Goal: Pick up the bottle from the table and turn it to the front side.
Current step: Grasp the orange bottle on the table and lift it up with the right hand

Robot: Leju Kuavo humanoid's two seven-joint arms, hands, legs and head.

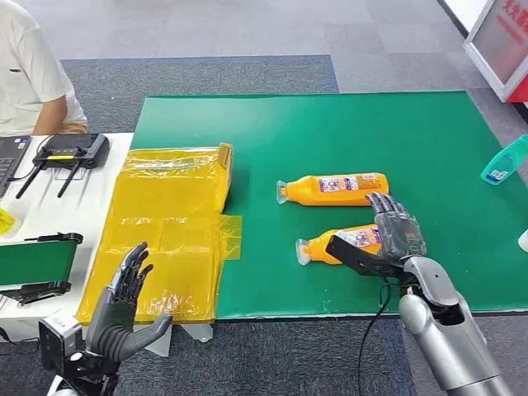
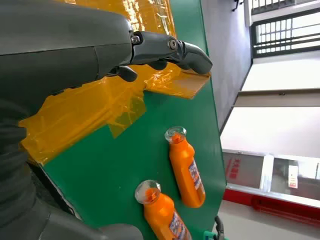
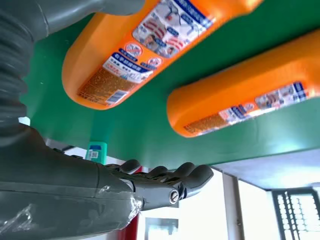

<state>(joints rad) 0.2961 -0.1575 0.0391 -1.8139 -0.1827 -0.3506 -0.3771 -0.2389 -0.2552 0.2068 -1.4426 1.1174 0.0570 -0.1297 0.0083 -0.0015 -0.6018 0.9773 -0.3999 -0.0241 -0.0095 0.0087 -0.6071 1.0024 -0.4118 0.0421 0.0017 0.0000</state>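
Two orange bottles lie on their sides on the green mat [image 1: 436,165] covering the worktop, caps pointing twd the robot's left. The far bottle [image 1: 333,189] sits clear w/ its label up. The near bottle [image 1: 339,243] is just in front of it, the two apart w/ a strip of green between them. Right robot hand [image 1: 389,235] is over the base end of the near bottle, thumb reaching along the bottle's front side, fingers stretched out above it; in the right wrist view the fingers [image 3: 177,175] are extended w/ a gap to the bottle, so it holds nothing, wide open. Can't tell if the thumb touches the bottle. Left robot hand [image 1: 124,301] hovers at the near edge of the worktop, palm up-ish, fingers spread, holding nothing, above a yellow plastic bag [image 1: 168,231] lying flat on the left part of the mat. A teal spray bottle [image 1: 504,161] lies at the mat's right edge. Off to the left: a black controller w/ antennas [image 1: 68,153] on a white surface, and a person in a white shirt [image 1: 31,70] seated behind it.
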